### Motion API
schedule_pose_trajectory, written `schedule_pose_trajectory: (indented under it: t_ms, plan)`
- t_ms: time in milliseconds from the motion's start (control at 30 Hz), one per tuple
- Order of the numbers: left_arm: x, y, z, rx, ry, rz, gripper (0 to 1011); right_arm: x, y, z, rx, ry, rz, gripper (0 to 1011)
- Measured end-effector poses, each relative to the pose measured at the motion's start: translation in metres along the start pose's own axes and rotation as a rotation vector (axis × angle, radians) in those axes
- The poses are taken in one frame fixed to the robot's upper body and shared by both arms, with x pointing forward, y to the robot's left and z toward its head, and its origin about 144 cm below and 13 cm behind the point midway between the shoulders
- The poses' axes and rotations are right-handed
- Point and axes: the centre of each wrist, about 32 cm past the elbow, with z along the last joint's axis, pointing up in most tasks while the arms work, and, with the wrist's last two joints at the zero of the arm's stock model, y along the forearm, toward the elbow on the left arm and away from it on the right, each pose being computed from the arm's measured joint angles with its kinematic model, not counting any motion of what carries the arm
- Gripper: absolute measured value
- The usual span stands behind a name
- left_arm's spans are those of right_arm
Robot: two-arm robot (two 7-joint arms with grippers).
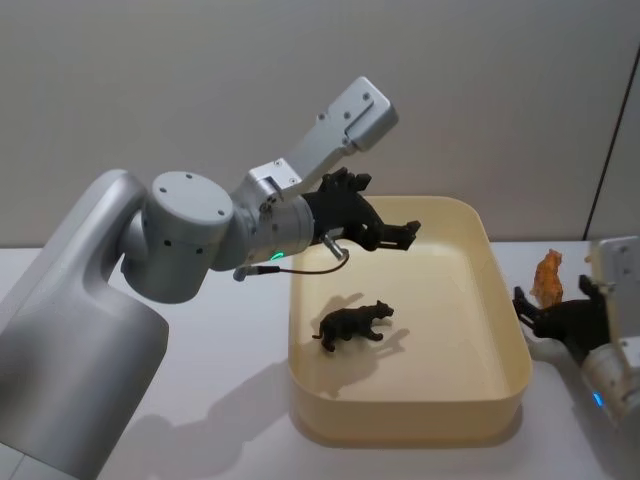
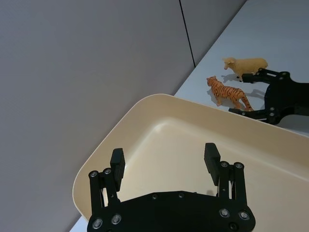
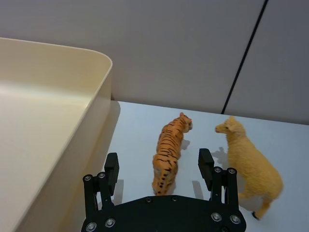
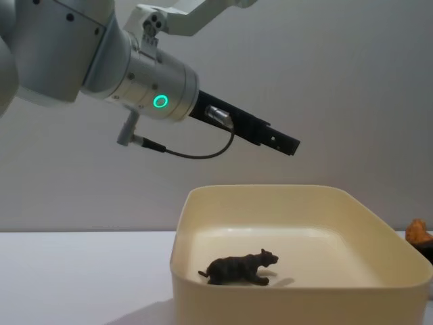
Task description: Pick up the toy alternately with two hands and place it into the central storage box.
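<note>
Right hand (image 3: 159, 164), open, straddles the toy tiger (image 3: 170, 145): close squarely on its flanks, clear of the sheep (image 3: 251, 166); left hand (image 2: 164, 155) hangs open over the storage box (image 2: 145, 102)

The left arm (image 1: 180, 235) is showing thick silver-grey cylindrical links, with small dark screws (image 1: 187, 178) dotting its round joint cap (image 1: 190, 195). A green ring light (image 4: 160, 101) is glowing at its wrist, and a thin black cable (image 4: 193, 156) is looping beneath. The left tool (image 2: 164, 155) and right tool (image 3: 158, 159) are wearing matte black, silver screw heads (image 2: 97, 223) studding their long fingers (image 2: 117, 162).
</note>
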Motion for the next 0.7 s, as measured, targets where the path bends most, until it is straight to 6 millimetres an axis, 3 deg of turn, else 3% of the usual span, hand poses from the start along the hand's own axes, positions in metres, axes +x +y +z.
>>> schedule_pose_trajectory:
  t_ms: [233, 433, 700]
  plan:
    - [0.0, 0.0, 0.0, 0.0, 0.0, 0.0, 1002, -0.013, 0.02, -0.006, -0.026, -0.018, 0.006, 1001]
    - [0.0, 0.0, 0.0, 0.0, 0.0, 0.0, 1001, -0.02, 0.029, -0.009, -0.037, -0.031, 0.005, 889]
    - [0.0, 0.0, 0.0, 0.0, 0.0, 0.0, 1002, -0.026, 0.037, -0.01, -0.044, -0.045, 0.004, 628]
